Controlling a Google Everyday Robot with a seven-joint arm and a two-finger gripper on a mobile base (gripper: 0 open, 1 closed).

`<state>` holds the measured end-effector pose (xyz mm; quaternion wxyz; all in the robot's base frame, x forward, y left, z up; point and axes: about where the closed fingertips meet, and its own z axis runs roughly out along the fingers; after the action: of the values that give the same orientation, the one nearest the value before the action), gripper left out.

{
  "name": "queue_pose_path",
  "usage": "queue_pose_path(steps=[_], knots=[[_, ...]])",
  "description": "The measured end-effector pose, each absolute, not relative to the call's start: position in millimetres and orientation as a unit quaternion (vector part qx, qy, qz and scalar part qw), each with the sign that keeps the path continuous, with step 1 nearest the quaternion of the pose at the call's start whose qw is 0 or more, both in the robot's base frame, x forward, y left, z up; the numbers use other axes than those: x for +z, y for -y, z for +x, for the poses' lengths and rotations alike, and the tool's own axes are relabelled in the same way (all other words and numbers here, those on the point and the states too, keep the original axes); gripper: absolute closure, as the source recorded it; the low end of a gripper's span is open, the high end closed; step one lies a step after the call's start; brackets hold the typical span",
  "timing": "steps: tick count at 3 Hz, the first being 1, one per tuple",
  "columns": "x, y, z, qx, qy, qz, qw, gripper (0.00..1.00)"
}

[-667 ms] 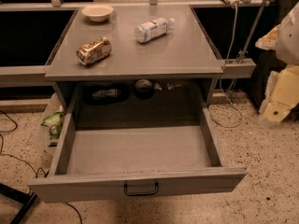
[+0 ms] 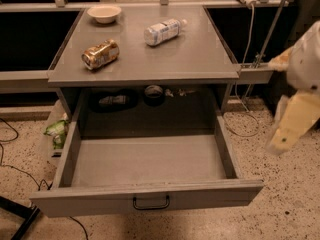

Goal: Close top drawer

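Note:
The top drawer [image 2: 145, 159] is a wide grey metal drawer, pulled far out of the cabinet toward the camera. It holds a few things at its back. Its flat front [image 2: 90, 200] faces the camera and carries a small black bar handle [image 2: 150, 203] at centre. My gripper [image 2: 291, 124] is a pale yellow and white shape at the right edge of the view. It hangs in the air to the right of the drawer's right side wall [image 2: 226, 144] and touches nothing. The lower drawers are hidden below the open one.
On the cabinet top [image 2: 200, 59] lie a gold can [image 2: 100, 54] on its side, a clear bottle [image 2: 163, 31] on its side and a white bowl [image 2: 104, 13]. Dark objects sit inside the drawer, at its back. Cables [image 2: 245, 129] and a green bag [image 2: 56, 132] lie on the floor.
My arm at the right edge has shifted slightly lower and looks blurred by motion. The drawer stays pulled out as before.

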<state>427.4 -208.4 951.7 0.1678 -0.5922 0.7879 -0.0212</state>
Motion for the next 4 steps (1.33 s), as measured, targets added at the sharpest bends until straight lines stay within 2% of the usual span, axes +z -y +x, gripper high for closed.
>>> queue_pose_path(steps=[1,2,4], knots=[[901.0,186.3,404.6,0.021,-0.795,-0.577,0.187,0.0],[841.3,163.8,368.9,0.1,-0.783,-0.588,0.179,0.0],[821.9,160.8,362.8,0.121,-0.786,-0.583,0.167,0.0]])
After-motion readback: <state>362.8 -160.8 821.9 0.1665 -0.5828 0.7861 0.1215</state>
